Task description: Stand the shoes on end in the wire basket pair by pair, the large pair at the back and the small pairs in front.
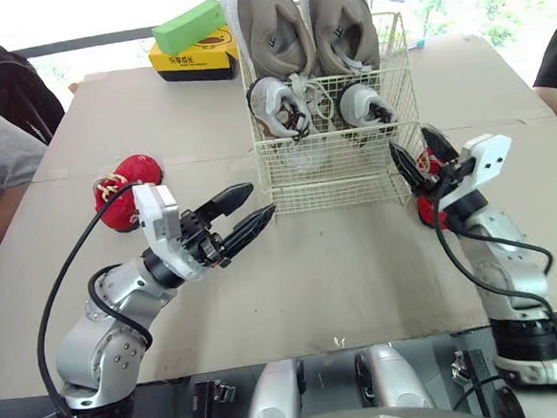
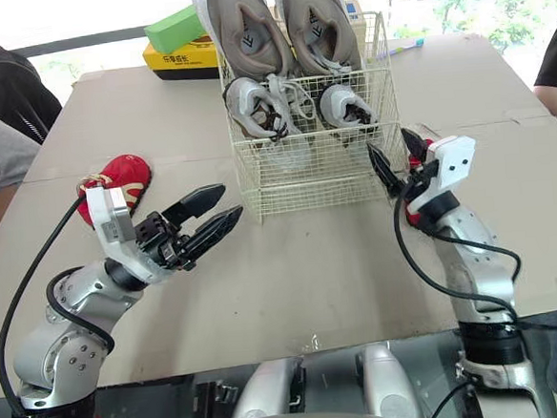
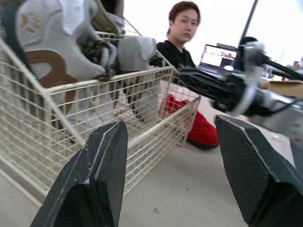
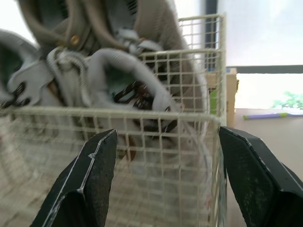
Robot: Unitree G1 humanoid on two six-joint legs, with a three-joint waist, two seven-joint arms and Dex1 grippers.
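Two pairs stand in the basket (image 1: 334, 181); both red shoes lie on the table outside it.
The tan pair (image 1: 299, 21) stands at the back and the grey pair (image 1: 281, 108) in front. The left red shoe (image 1: 124, 186) lies well apart. From the head, the right gripper (image 1: 411, 142) half hides the right red shoe (image 3: 199, 130); the left wrist view shows it just beside the basket. The left gripper (image 1: 259, 199) and the right gripper are both released and empty.

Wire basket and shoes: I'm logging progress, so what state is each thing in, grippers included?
Wire basket, upright, holding two pairs.
Large tan pair, on end at back.
Small grey pair, on end in front.
Left red shoe, lying on table.
Right red shoe, on table beside basket.
Left gripper, open, empty.
Right gripper, open, empty.
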